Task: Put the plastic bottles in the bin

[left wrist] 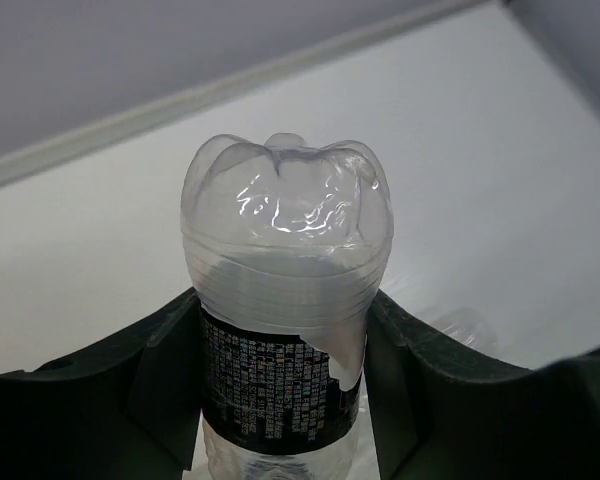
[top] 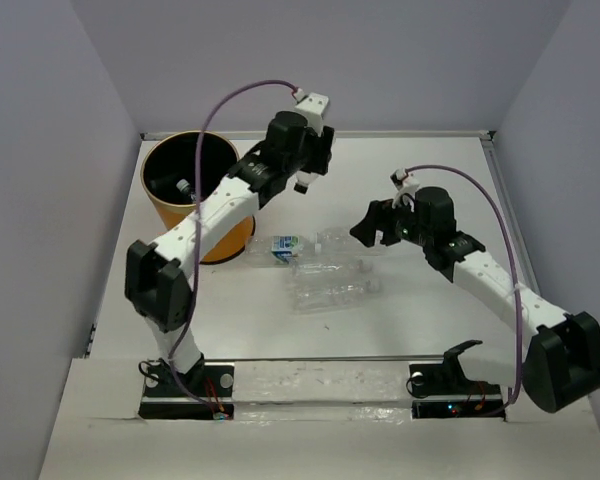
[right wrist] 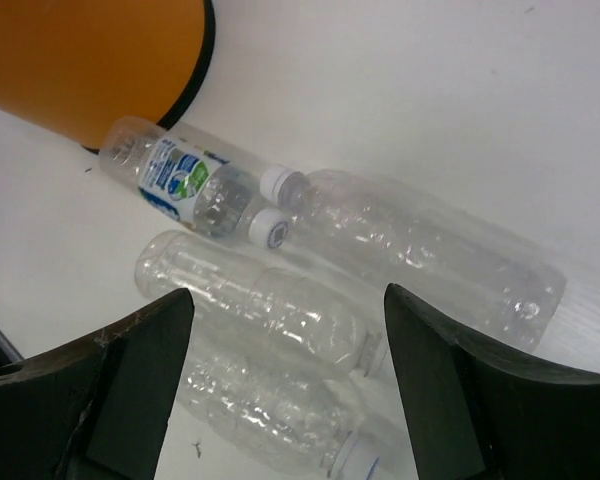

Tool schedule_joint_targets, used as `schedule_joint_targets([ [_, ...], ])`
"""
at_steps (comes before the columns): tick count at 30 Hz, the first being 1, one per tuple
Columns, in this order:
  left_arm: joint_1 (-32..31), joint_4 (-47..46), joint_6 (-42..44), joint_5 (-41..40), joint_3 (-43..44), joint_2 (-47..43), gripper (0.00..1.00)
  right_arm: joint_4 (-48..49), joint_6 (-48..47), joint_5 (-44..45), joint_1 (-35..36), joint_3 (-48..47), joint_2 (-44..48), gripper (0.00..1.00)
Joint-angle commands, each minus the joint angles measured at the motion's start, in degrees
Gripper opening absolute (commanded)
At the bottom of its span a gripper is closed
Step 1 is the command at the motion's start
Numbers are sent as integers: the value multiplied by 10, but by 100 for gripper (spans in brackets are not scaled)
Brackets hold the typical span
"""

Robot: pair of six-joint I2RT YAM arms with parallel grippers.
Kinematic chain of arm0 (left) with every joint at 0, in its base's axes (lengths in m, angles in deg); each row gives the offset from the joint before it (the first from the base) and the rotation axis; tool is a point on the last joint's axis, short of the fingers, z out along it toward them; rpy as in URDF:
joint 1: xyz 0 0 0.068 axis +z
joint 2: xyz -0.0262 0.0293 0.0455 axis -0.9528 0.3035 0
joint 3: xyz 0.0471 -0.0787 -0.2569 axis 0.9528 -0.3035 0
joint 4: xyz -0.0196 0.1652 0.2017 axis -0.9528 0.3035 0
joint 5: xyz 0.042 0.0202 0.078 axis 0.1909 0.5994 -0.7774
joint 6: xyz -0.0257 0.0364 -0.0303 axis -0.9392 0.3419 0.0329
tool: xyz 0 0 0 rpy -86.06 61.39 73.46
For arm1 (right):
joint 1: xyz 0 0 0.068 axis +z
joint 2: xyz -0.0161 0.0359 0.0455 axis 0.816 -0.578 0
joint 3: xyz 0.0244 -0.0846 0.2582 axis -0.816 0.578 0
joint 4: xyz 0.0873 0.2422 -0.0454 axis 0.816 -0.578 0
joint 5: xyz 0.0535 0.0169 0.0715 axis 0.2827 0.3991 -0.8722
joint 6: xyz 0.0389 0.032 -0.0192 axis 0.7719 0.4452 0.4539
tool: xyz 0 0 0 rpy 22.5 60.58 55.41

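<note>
**A:** Left wrist view: the left fingers (left wrist: 165,380) are clamping the held bottle (left wrist: 285,250) across its dark label, with its lobed base pointing up towards the lens.

**B:** Noting that. Largest first: the surface (top: 430,170) is carrying four loose bottles. The bin (top: 230,238) is standing at the far left, with a white cap (top: 183,186) showing inside.

**A:** Seen from above, the left arm is reaching past the bin's right side. I'm judging the wrist to be beside the opening, not over it.

**B:** The right fingers (right wrist: 140,370) are standing wide and empty above the pile. The labelled bottle (right wrist: 170,170) is lying just beside the bin's foot, and the three bare bottles (right wrist: 430,250) are lying close together, some touching.

**A:** Logging risks. If the left lets go here, the bottle is probably landing outside the bin. The thin wall could buckle and slip in the grip. A long bottle carried low could clip the rim.

**B:** On the right, closing on crowded bottles could pinch two at once or send one rolling.
</note>
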Motion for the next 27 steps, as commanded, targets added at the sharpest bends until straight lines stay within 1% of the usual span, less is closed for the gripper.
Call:
schedule_joint_targets([
  [1, 21, -93, -57, -11, -18, -137, 53, -95, -122, 36, -4, -115, -98, 83],
  [2, 38, -98, -62, -41, -31, -155, 53, -102, -153, 33, -4, -131, -112, 83],
  [3, 49, -104, -67, -53, -60, -189, 53, -113, -165, 27, -4, -160, -124, 86],
  [5, 82, -107, -84, -71, -94, -222, 53, -121, -200, 15, -4, -181, -149, 89],
  [6, 127, -132, -93, -73, -131, -253, 53, -128, -228, 10, -4, -201, -159, 91],
  [8, 172, -159, -117, -100, -168, -281, 54, -175, -265, 1, -4, -225, -192, 93],
  [9, 214, -192, -129, -107, -204, -304, 54, -203, -278, 3, 1, -240, -203, 95],
  [10, 231, -205, -139, -105, -221, -313, 54, -215, -291, 13, 1, -246, -213, 96],
  [12, 259, -232, -145, -120, -251, -326, 55, -232, -327, 35, 7, -251, -234, 96],
  [15, 269, -242, -134, -156, -261, -312, 57, -259, -355, 57, 7, -265, -254, 96],
  [16, 270, -246, -122, -185, -267, -307, 58, -269, -358, 56, 7, -271, -267, 96],
  [17, 270, -249, -119, -199, -272, -302, 60, -275, -366, 54, 14, -289, -275, 96],
  [18, 271, -255, -118, -211, -280, -295, 73, -281, -372, 53, 27, -299, -282, 97],
  [20, 274, -255, -121, -232, -287, -288, 89, -301, -388, 56, 41, -327, -307, 97],
  [21, 274, -252, -123, -231, -288, -288, 99, -316, -391, 53, 52, -336, -324, 98],
  [25, 275, -241, -123, -205, -287, -305, 99, -330, -408, 60, 71, -371, -359, 99],
  [27, 274, -233, -127, -172, -284, -328, 99, -337, -414, 62, 71, -391, -386, 99],
])
